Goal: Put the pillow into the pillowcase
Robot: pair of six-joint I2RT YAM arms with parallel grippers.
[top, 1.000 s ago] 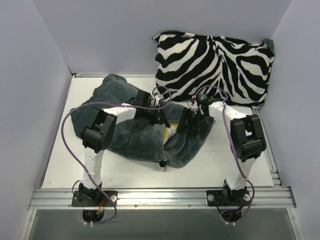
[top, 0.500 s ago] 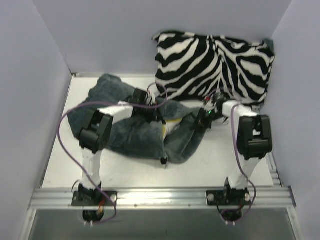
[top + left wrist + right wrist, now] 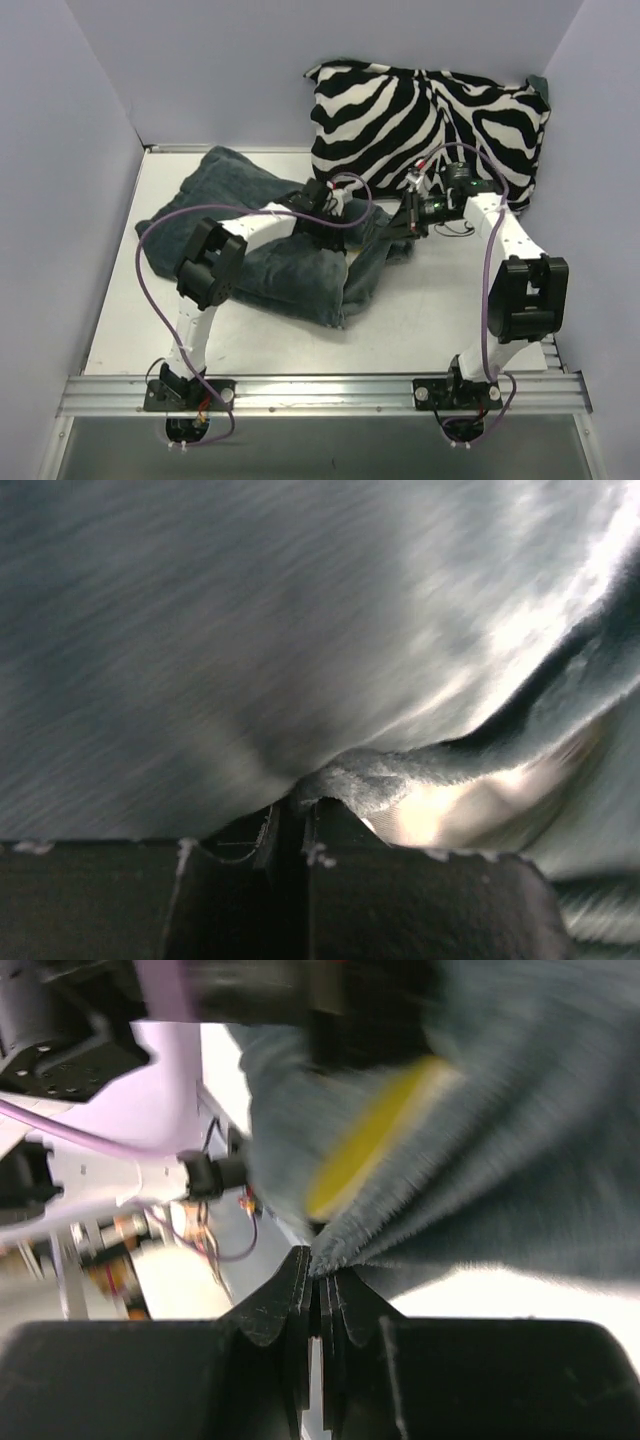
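The grey-teal plush pillowcase (image 3: 290, 275) lies bunched across the middle of the white table. My left gripper (image 3: 335, 222) is shut on a fold of its edge (image 3: 380, 775). My right gripper (image 3: 398, 228) is shut on another part of the edge (image 3: 322, 1265), with the cloth drawn taut to the right. The pillow sits inside the cover. In the right wrist view only its yellow piped edge (image 3: 370, 1140) peeks out, and in the left wrist view only a cream patch (image 3: 450, 810). From above the pillow is mostly hidden.
A plump zebra-print cushion (image 3: 430, 120) leans on the back wall, just behind my right gripper. Lilac walls close in the left, back and right sides. Bare table (image 3: 420, 320) lies in front of the cover, and a metal rail (image 3: 320, 392) runs along the near edge.
My right gripper shut on the pillowcase edge and swung back and to the right, pulling the cloth with it. The left gripper shifted right. The yellow pillow edge seen from above is now mostly covered.
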